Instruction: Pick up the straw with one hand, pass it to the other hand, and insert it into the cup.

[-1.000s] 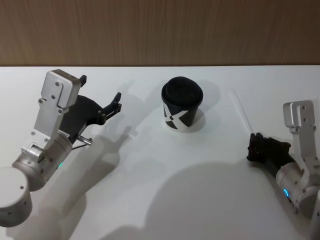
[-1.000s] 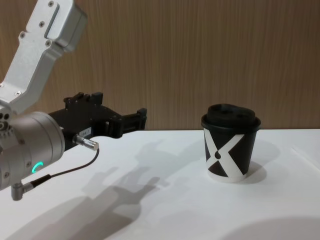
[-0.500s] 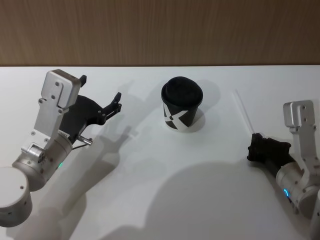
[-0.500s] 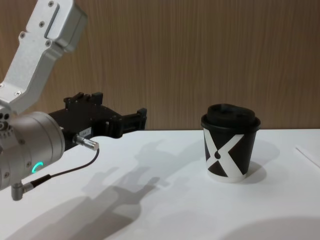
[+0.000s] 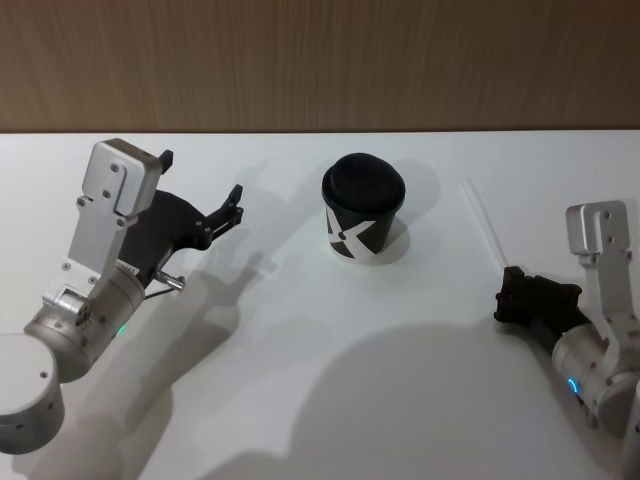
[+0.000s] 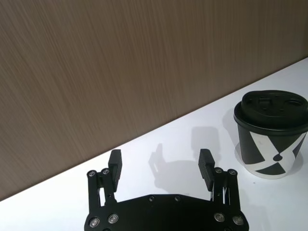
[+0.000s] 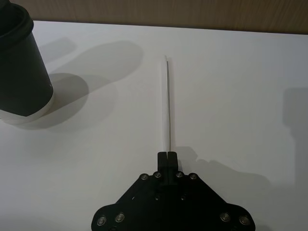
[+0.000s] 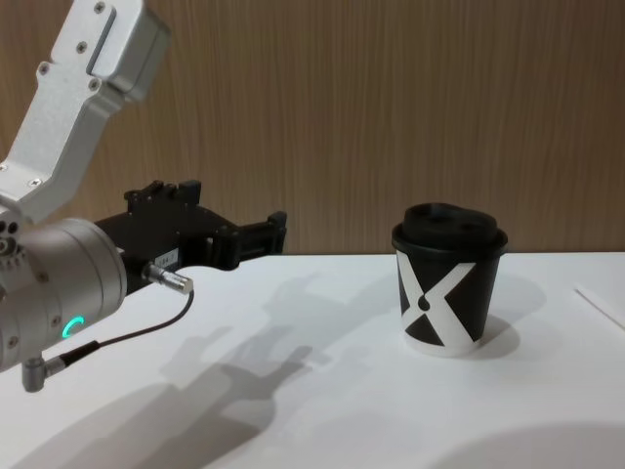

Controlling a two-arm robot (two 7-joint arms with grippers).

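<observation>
In the chest view the straw (image 8: 604, 304) is cut off at the right edge. The right wrist view does not settle whether the right gripper (image 7: 167, 155) pinches it: the fingers are pressed together and the straw's near end meets their tips. It lies flat on the table (image 5: 300, 330), right of the cup (image 5: 362, 215), pointing away and slightly left. The left gripper (image 5: 200, 178) hovers left of the cup, fingers spread.
</observation>
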